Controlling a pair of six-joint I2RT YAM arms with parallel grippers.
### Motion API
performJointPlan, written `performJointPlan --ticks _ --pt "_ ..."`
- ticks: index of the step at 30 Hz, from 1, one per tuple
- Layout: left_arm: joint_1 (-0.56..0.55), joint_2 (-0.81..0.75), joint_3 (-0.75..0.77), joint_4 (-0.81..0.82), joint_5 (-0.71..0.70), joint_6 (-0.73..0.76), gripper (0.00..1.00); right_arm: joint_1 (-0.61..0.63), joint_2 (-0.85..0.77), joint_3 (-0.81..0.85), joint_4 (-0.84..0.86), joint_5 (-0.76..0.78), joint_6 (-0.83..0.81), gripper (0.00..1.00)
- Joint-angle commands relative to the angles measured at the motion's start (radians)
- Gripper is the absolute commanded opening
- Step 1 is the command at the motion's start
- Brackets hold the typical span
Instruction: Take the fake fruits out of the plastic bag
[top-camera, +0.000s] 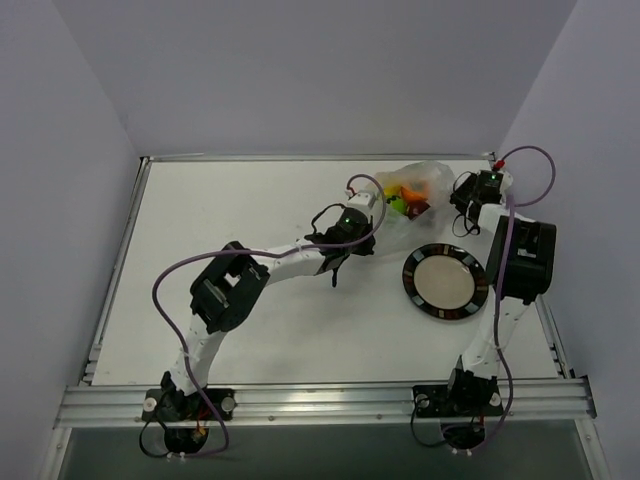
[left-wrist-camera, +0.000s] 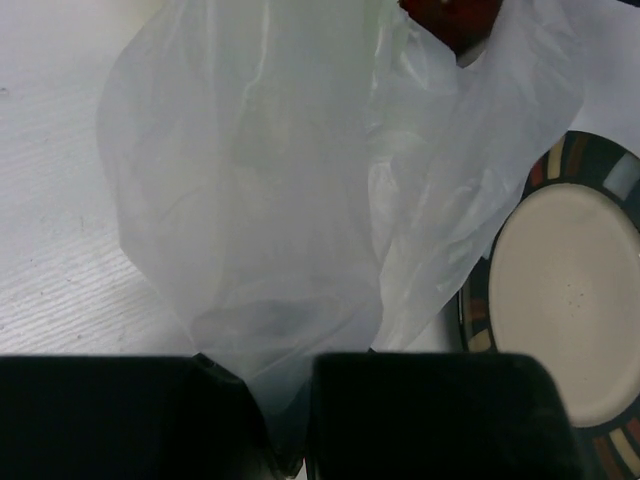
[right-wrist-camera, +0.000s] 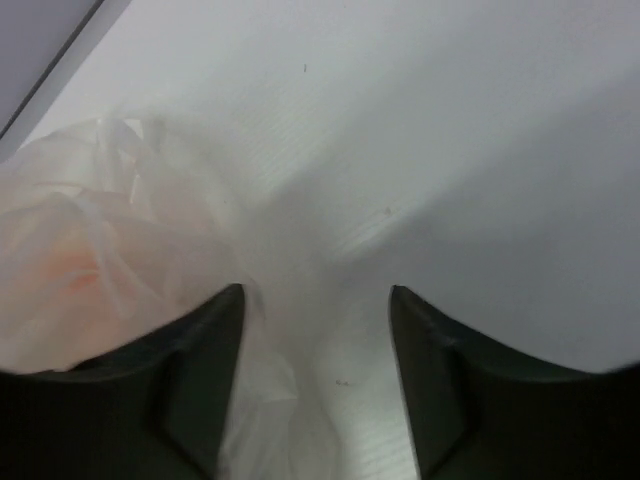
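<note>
The clear plastic bag (top-camera: 425, 180) lies at the far right of the table, with the fake fruits bunched inside: yellow (top-camera: 389, 188), orange (top-camera: 410, 190), bright green (top-camera: 398, 205), dark red (top-camera: 420, 208). My left gripper (top-camera: 372, 203) is at the bag's left side. In the left wrist view it (left-wrist-camera: 285, 380) is shut on a fold of the bag (left-wrist-camera: 280, 200), and a dark red fruit (left-wrist-camera: 450, 15) shows at the top. My right gripper (top-camera: 458, 195) is at the bag's right side. It (right-wrist-camera: 315, 300) is open, with the bag (right-wrist-camera: 100, 250) by its left finger and an orange tint showing through.
A round black-rimmed plate (top-camera: 410, 270) with a cream centre sits just in front of the bag, also at the right of the left wrist view (left-wrist-camera: 580, 155). The table's raised back edge and right wall run close behind the bag.
</note>
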Motion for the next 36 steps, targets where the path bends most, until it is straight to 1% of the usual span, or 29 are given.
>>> performJointPlan --ticks 1,3,4,5,6,7,8,9,11,12,14,15,16,17,18,20,22,23,24,25,28,29,31,32,36 --pt "0.010 -0.040 0.007 0.060 -0.001 -0.029 0.02 -0.005 -0.181 -0.026 0.033 0.035 -0.004 0.57" --pt "0.010 -0.046 0.008 0.068 -0.001 -0.028 0.02 -0.002 -0.266 -0.079 0.046 0.040 -0.004 0.76" --pt "0.010 -0.048 0.007 0.069 -0.001 -0.026 0.02 0.001 -0.357 -0.139 0.058 0.048 -0.007 0.79" --pt "0.010 -0.051 0.004 0.068 -0.001 -0.025 0.02 0.004 -0.407 -0.167 0.061 0.066 -0.012 0.81" --pt "0.010 -0.058 -0.002 0.072 -0.001 -0.022 0.02 0.009 -0.452 -0.193 0.059 0.075 -0.015 0.82" --pt "0.010 -0.063 -0.016 0.075 -0.001 -0.014 0.02 0.013 -0.545 -0.243 0.058 0.086 -0.024 0.82" --pt "0.010 -0.069 -0.024 0.083 -0.002 -0.009 0.02 0.019 -0.596 -0.266 0.056 0.097 -0.030 0.82" --pt "0.010 -0.081 -0.035 0.097 -0.004 -0.005 0.02 0.042 -0.684 -0.286 0.050 0.097 -0.038 0.75" --pt "0.010 -0.094 -0.062 0.114 -0.011 0.012 0.02 0.097 -0.754 -0.339 0.053 0.097 -0.085 0.60" --pt "0.010 -0.100 -0.068 0.126 -0.013 0.015 0.02 0.195 -0.789 -0.342 0.011 0.136 -0.114 0.39" --pt "0.011 -0.101 -0.076 0.127 -0.013 0.030 0.02 0.310 -0.786 -0.320 -0.038 0.184 -0.194 0.26" --pt "0.011 -0.104 -0.081 0.129 -0.013 0.033 0.02 0.353 -0.753 -0.310 -0.075 0.190 -0.214 0.20" --pt "0.011 -0.106 -0.091 0.131 -0.017 0.035 0.02 0.413 -0.730 -0.288 -0.083 0.189 -0.233 0.17" --pt "0.011 -0.107 -0.092 0.135 -0.019 0.037 0.02 0.424 -0.699 -0.276 -0.086 0.186 -0.245 0.17" --pt "0.011 -0.112 -0.108 0.146 -0.024 0.037 0.02 0.427 -0.631 -0.258 -0.104 0.167 -0.250 0.16" --pt "0.013 -0.118 -0.124 0.154 -0.024 0.034 0.02 0.429 -0.566 -0.219 -0.109 0.147 -0.251 0.17" --pt "0.014 -0.129 -0.142 0.161 -0.025 0.038 0.02 0.429 -0.483 -0.167 -0.108 0.153 -0.245 0.23" --pt "0.014 -0.127 -0.145 0.161 -0.025 0.043 0.02 0.429 -0.458 -0.149 -0.108 0.160 -0.245 0.29" --pt "0.016 -0.127 -0.148 0.161 -0.024 0.044 0.02 0.432 -0.437 -0.133 -0.102 0.169 -0.244 0.39" --pt "0.017 -0.126 -0.156 0.163 -0.022 0.043 0.02 0.432 -0.394 -0.109 -0.089 0.184 -0.242 0.42" --pt "0.022 -0.124 -0.177 0.183 -0.011 0.035 0.02 0.435 -0.329 -0.067 -0.082 0.193 -0.237 0.57" --pt "0.022 -0.118 -0.182 0.193 -0.005 0.032 0.02 0.437 -0.319 -0.060 -0.079 0.209 -0.236 0.66" --pt "0.023 -0.112 -0.190 0.204 -0.001 0.027 0.02 0.438 -0.285 -0.043 -0.069 0.216 -0.227 0.73" --pt "0.023 -0.111 -0.190 0.207 -0.001 0.026 0.02 0.440 -0.271 -0.040 -0.068 0.213 -0.216 0.79" --pt "0.023 -0.103 -0.196 0.213 -0.001 0.023 0.02 0.457 -0.204 -0.030 -0.065 0.219 -0.202 0.86"
